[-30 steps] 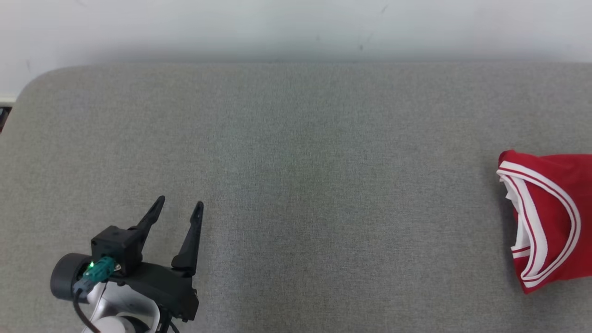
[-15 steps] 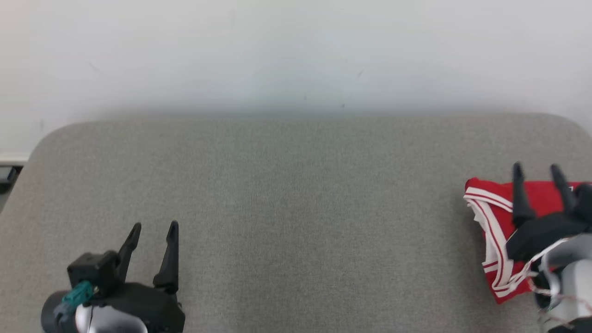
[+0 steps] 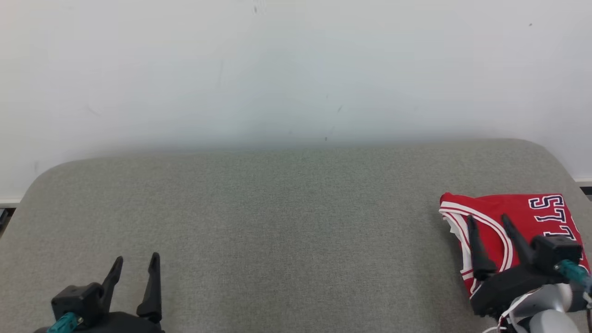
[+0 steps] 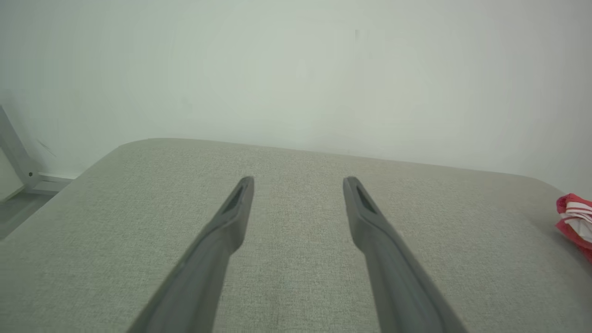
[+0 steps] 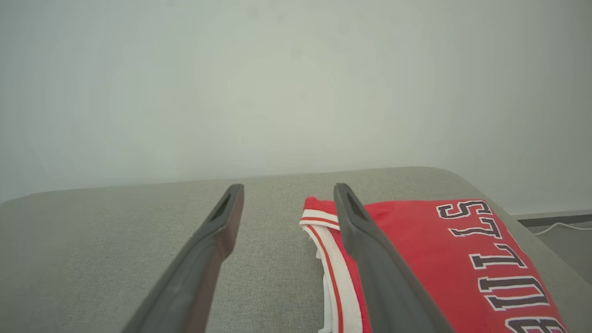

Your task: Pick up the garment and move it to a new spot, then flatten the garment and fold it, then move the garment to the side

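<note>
A red garment (image 3: 513,208), a sports jersey with white striped trim and dark letters outlined in white, lies folded into a compact shape at the far right end of a grey fabric-covered counter (image 3: 277,222) that stands against a plain white wall (image 3: 296,69). Its striped edge faces the middle of the counter and its lettered side faces up, the letters running along the side nearest the counter's right edge. The right gripper (image 3: 488,218) is at the lower right of the head view, its two dark fingers spread apart with nothing between them. They point toward the wall and cross in front of the striped edge of the garment. In the right wrist view the right gripper (image 5: 288,187) has one finger over bare grey fabric and the other in front of the garment (image 5: 416,240), with the white trim showing in the gap between them; whether that finger touches the cloth cannot be told. The left gripper (image 3: 137,258) is at the lower left of the head view, well apart from the garment, its fingers also spread wide and holding nothing. In the left wrist view the left gripper (image 4: 299,180) points over bare counter toward the wall, and a small part of the garment (image 4: 573,217) shows at the right edge
</note>
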Available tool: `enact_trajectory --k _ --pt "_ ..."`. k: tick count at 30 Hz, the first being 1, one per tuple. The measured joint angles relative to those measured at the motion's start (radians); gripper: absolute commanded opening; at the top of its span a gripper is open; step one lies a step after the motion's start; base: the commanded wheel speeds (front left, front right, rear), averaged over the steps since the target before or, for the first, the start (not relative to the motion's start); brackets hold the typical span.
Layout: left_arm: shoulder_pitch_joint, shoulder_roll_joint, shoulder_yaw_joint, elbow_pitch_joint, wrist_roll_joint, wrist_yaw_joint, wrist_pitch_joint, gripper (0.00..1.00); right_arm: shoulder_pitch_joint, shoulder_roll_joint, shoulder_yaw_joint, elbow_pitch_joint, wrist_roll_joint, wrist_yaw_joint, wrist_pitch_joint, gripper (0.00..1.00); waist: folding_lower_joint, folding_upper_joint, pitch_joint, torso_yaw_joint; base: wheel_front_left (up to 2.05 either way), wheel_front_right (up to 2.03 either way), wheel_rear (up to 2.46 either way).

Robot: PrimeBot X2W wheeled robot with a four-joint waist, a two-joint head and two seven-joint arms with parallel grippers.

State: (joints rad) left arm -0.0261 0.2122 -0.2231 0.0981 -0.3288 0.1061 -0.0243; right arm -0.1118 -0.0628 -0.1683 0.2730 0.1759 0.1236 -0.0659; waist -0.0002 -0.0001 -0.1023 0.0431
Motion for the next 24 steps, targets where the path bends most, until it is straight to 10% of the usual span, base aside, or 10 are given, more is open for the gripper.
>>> enact_trajectory --k 24 --pt "0.023 -0.017 0.019 0.008 -0.015 0.008 -0.011 1.0 0.049 -0.016 0.119 -0.028 0.078 0.0 0.023 1.0 0.0003 0.0001 0.015 -0.017 0.0 0.0 0.0"
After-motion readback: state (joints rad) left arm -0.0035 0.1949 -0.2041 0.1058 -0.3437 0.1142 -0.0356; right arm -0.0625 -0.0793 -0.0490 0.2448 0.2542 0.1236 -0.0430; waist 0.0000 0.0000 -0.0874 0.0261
